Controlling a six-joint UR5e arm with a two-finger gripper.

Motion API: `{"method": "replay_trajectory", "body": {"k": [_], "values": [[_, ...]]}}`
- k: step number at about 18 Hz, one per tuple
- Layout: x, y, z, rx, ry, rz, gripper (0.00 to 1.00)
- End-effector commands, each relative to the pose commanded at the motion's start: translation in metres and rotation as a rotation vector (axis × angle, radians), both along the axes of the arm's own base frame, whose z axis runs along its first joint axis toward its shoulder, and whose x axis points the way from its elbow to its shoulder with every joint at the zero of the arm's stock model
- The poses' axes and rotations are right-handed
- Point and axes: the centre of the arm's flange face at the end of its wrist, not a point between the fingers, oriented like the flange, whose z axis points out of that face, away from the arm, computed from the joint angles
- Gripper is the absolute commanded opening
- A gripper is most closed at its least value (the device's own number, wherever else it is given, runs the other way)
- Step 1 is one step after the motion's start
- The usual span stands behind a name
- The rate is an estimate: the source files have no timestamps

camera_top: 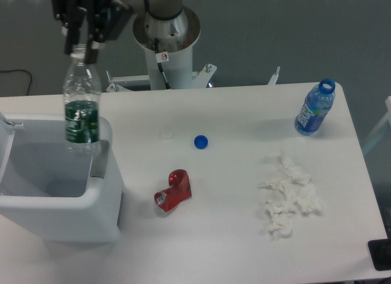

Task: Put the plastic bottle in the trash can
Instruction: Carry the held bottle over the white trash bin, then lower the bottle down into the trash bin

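Gripper (80, 47) clamped on neck of plastic bottle (82, 104), fingers (72, 33) closed either side of the open mouth, no cap on it. Bottle hanging upright straight below the gripper, clear body, dark green label band round the lower half. Bottle base lifted off the table, overlapping the right rim of the trash can (36, 220) in this view; whether fully inside the opening or just over the rim, cannot tell. Trash can directly beneath and down-left of the gripper, white-grey, rounded corners, grey panel (100, 159) on its right wall just below-right of the bottle base, interior open and visible. Arm base column (168, 33) to the right of the gripper, behind the table edge. On the white table (232, 235), all right of and below the gripper: small blue cap (200, 141) lying flat, well apart from the bottle; faint clear ring (166, 135) just left of the cap; crushed red can (173, 190) below the cap, near the trash can's right side but not touching; crumpled white tissue (287, 198) further right; blue-labelled bottle (314, 108) with blue neck ring, upright-ish, far right near the table's back corner.
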Motion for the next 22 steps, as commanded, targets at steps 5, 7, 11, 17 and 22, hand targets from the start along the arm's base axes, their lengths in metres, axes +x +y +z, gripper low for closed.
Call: {"method": "replay_trajectory", "body": {"k": [5, 7, 11, 17, 22], "values": [[0.007, 0.035, -0.036, -0.070, -0.037, -0.049, 0.11], [0.007, 0.046, -0.049, -0.093, -0.046, -0.058, 0.11], [0.007, 0.054, -0.063, -0.122, -0.065, -0.068, 0.11], [0.000, 0.065, -0.082, -0.159, -0.087, -0.068, 0.12], [-0.001, 0.079, -0.106, -0.218, -0.070, -0.070, 0.15]]}}
